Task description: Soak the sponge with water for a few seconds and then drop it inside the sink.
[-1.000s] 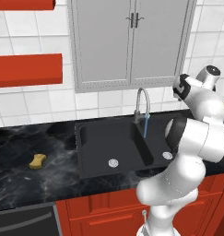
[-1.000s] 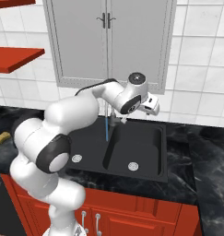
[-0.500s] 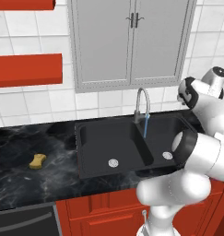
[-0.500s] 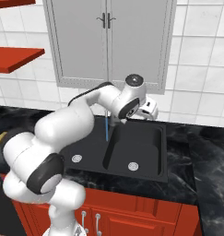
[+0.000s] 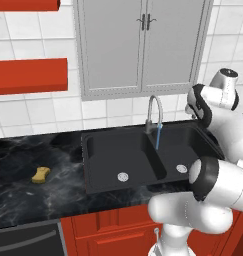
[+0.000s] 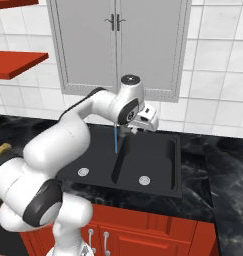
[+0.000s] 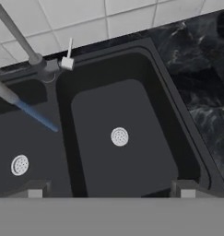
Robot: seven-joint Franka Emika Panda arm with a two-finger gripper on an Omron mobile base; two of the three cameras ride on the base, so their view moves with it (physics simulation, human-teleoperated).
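The yellow-tan sponge (image 5: pixel 41 174) lies alone on the black counter far left of the sink (image 5: pixel 93 165), and it sits at the left edge of the right base view (image 6: pixel 2 148). A blue water stream (image 5: pixel 157 137) runs from the curved grey faucet (image 5: pixel 153 107) into the basin beside the divider. My gripper (image 6: pixel 139 128) hovers over the sink's back part, just right of the faucet. In the hand view the gripper (image 7: pixel 109 190) is open and holds nothing, looking down on the right basin and its silver drain (image 7: pixel 119 136). The sponge is far from the gripper.
Black marble counter (image 5: pixel 23 200) surrounds the sink. A grey wall cabinet (image 5: pixel 143 45) and red shelves (image 5: pixel 28 75) hang above. The faucet's white lever (image 7: pixel 68 57) stands at the sink's back rim (image 7: pixel 178 115). My own arm (image 6: pixel 68 135) arches over the left basin.
The hand has swung a little back toward the faucet and turned. Water keeps running. The sponge has not moved.
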